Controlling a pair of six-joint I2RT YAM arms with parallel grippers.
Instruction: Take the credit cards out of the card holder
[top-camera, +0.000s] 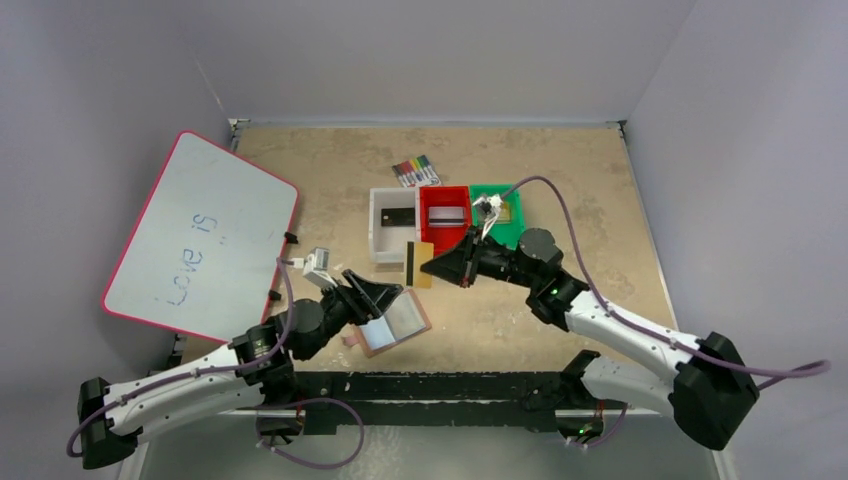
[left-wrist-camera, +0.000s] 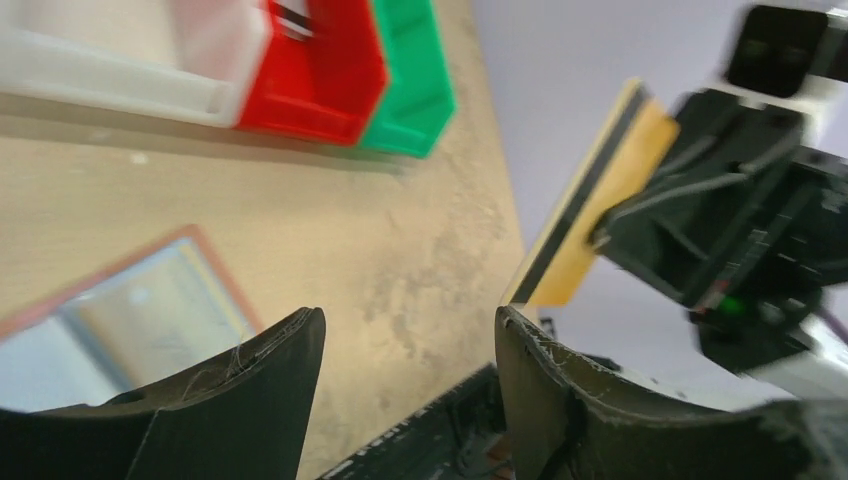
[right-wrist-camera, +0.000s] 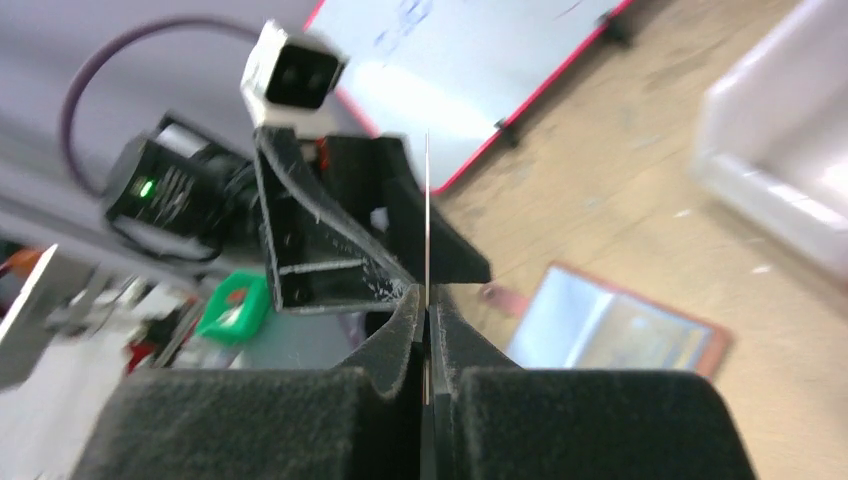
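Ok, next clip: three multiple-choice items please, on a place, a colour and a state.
1. Where is the card holder? A. in the white bin. B. on the whiteboard. C. open on the table.
2. What colour is the card in the right gripper? A. gold with a dark stripe. B. red. C. blue.
3. How is the left gripper? A. shut on a card. B. open and empty. C. shut on a marker.
1 C: it lies spread open on the tabletop. 2 A: the left wrist view shows gold face and stripe. 3 B: its jaws stand apart, nothing between.
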